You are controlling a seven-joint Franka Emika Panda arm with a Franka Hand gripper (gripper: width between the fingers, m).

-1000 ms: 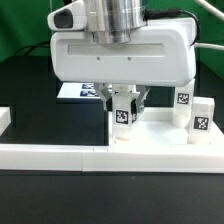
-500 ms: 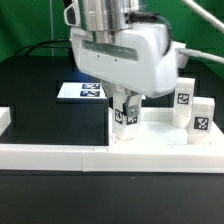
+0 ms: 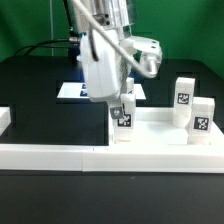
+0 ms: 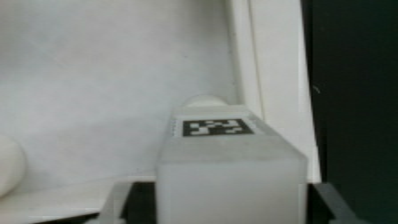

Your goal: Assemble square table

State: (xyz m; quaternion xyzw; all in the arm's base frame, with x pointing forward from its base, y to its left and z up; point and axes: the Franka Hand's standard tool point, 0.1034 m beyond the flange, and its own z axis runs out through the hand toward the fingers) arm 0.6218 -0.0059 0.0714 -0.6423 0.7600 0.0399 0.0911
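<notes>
The white square table top [image 3: 155,130] lies on the black table against the border wall. My gripper [image 3: 122,108] is shut on a small white tagged leg [image 3: 123,118], which stands upright at the top's corner on the exterior view's left. In the wrist view the leg [image 4: 222,165] with its tag fills the space between the dark fingers [image 4: 139,205] of my gripper [image 4: 226,205], close to the top's raised rim [image 4: 267,60]. Two more tagged legs [image 3: 183,97] [image 3: 203,115] stand upright on the top at the exterior view's right.
The long low white border wall [image 3: 60,155] runs along the front. The marker board [image 3: 75,90] lies flat behind the gripper. A rounded white shape [image 4: 9,165] shows at the wrist view's edge. A green backdrop stands behind the table.
The hand has turned about its vertical axis, from broadside to edge-on, while staying over the same leg. The leg and the two other legs stay in place.
</notes>
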